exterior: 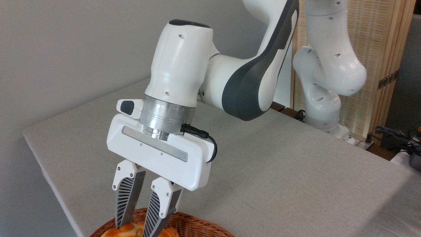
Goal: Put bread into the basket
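At the bottom edge, my gripper [135,230] points down over the reddish-brown wicker basket [200,225]. Its two ribbed fingers [125,200] are opening around the glossy golden-orange braided bread [111,233], which sticks out on both sides of them. The loaf sits at or just above the basket's rim, within the basket's outline. The frame's lower edge cuts off the fingertips, the underside of the loaf and most of the basket, so I cannot tell whether the bread rests on the basket's floor.
The grey cloth-covered table [279,171] stretches behind the basket. The robot's base [324,108] stands at the back right, by a slatted wooden screen [378,49]. Cables [394,133] lie at the far right edge.
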You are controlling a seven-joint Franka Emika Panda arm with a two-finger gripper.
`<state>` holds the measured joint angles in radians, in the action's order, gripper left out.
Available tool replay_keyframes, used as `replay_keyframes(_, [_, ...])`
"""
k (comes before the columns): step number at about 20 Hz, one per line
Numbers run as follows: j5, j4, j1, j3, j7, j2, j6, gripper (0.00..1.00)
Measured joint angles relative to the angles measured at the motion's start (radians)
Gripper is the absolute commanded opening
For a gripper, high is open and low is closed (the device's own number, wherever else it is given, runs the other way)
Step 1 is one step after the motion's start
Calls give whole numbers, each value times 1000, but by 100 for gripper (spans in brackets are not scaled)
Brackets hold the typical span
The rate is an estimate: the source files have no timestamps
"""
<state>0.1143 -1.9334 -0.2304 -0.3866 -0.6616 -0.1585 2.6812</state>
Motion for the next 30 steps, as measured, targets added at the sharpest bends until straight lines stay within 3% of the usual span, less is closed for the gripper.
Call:
replay_keyframes(11, [0,8,-5,5,0,2,0,100])
replay_keyframes(14, [0,12,-9,43,0,23,-36,100])
replay_keyframes(19, [-2,26,-16,106,1,135,-271,100])
replay_keyframes(24, [-53,26,-18,175,0,248,-539,100])
replay_keyframes(30, [-58,24,-18,204,0,312,-803,100])
